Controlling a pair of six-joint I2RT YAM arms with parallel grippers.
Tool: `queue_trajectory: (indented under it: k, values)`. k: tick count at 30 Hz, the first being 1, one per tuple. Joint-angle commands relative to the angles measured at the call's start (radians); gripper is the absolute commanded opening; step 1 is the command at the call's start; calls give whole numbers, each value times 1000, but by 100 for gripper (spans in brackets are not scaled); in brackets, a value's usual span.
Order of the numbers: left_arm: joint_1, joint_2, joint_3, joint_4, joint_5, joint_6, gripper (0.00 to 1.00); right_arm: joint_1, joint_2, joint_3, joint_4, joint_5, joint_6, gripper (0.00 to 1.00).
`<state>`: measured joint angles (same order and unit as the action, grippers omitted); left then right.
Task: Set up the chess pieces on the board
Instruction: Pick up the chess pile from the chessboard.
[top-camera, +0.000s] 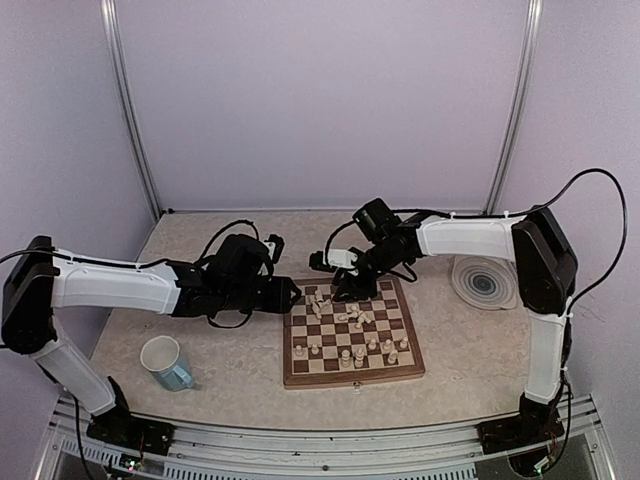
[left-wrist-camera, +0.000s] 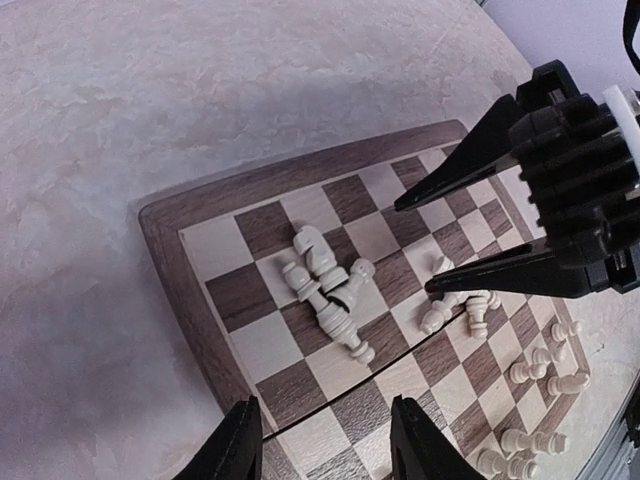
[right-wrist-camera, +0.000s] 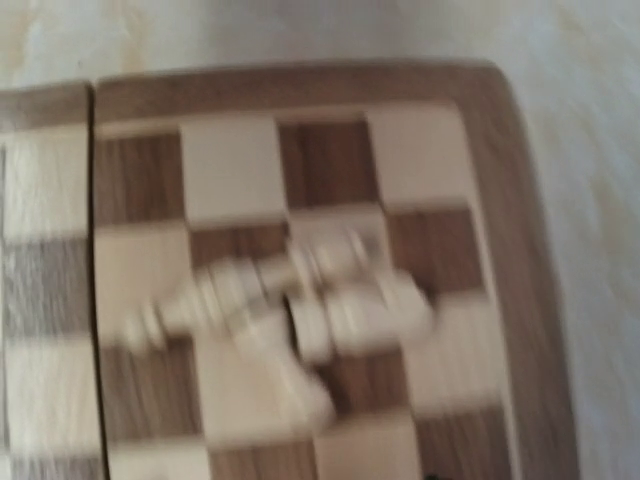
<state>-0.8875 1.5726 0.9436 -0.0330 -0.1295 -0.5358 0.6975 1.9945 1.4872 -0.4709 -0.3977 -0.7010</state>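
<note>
- Chess pieces lie tumbled on the board — just ahead of your left claw, beside the right claw.
- Both claws stand parted, empty.
- Single out one outer piece — close low.

Soft, even light fills the scene and shadows are faint. The right wrist view is badly blurred, the chess pieces smeared; the left wrist view is sharp.

Board w/ brown border on pale marbled table; chess pieces toppled in a heap on the checks, more at R edge; right gripper above board, fingers apart; left gripper at bottom, tips apart, nothing btw them.
</note>
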Motion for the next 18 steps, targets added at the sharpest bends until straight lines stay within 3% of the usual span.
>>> queue_trajectory:
  k: [1,11,16,18]
  values:
    - [14,-61,-56,60,-2,-60,45,31,84,95,-61,15,-25,44]
    - [38,-94,-103,81,-2,-72,45,59,170,120,-90,36,-52,39]
    - [71,-64,-114,121,49,-87,45,62,186,118,-84,25,-59,30]
    - [82,-47,-117,136,60,-92,45,64,188,116,-84,18,-65,19]
